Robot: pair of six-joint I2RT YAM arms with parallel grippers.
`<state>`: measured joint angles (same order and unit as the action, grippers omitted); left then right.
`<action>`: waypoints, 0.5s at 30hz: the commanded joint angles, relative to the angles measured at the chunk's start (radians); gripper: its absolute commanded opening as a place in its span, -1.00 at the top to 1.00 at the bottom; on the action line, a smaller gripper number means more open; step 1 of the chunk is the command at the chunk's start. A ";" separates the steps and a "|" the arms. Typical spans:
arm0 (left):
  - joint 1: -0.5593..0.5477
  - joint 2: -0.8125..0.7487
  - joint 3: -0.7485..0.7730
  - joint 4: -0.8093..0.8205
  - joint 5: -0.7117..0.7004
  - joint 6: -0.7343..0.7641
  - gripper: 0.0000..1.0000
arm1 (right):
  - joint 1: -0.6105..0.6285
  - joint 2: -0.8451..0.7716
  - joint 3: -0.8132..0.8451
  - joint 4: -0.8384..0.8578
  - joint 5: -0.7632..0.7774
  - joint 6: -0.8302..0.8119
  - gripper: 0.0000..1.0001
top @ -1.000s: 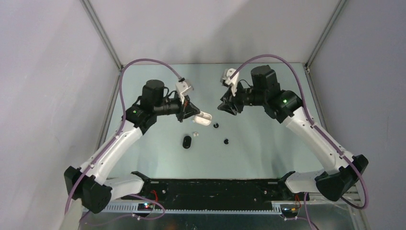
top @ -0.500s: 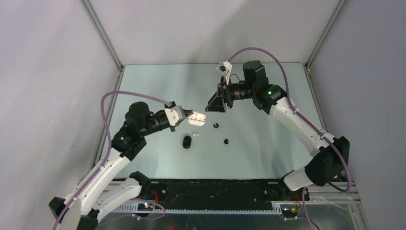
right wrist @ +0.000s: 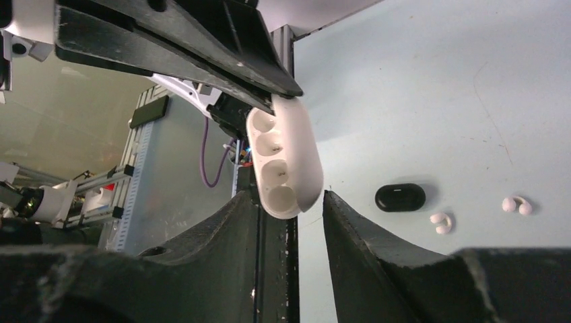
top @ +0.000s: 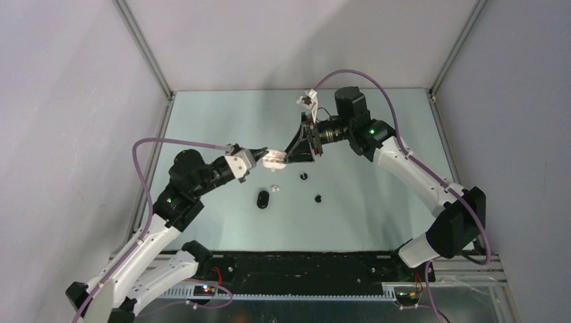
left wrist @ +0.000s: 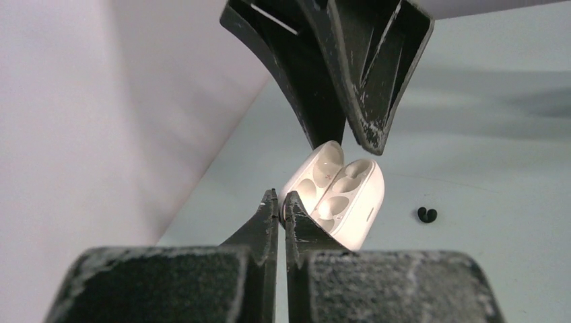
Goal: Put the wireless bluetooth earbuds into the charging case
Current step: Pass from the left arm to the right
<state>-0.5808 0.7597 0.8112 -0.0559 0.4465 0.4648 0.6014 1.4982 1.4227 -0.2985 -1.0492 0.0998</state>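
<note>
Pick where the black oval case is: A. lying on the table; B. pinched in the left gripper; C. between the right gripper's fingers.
A: the black case lies on the table beside two white buds, while the left gripper pinches the open white case.

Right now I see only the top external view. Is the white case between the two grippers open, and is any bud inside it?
Observer: It is open. In the left wrist view the white case shows its hollows, all empty.
Operator: Does the right gripper grip it?
Observer: In the right wrist view its fingers stand on both sides of the case's end; whether they press it, I cannot tell.
Operator: And the left gripper?
Observer: Its jaws are shut on the case's near edge.
</note>
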 commanded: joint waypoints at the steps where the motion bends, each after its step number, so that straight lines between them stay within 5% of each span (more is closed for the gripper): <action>1: -0.007 -0.022 0.004 0.079 -0.019 -0.030 1.00 | -0.001 0.015 0.004 0.070 -0.005 0.045 0.09; 10: -0.008 -0.017 0.004 0.077 0.008 -0.050 1.00 | -0.012 0.025 0.005 0.134 0.010 0.079 0.17; 15: -0.010 -0.008 0.011 0.078 0.000 -0.068 1.00 | 0.002 0.020 0.004 0.120 -0.025 0.029 0.52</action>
<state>-0.5823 0.7521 0.8112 -0.0231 0.4461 0.4271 0.5941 1.5227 1.4212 -0.2096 -1.0416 0.1608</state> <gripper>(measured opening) 0.015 0.316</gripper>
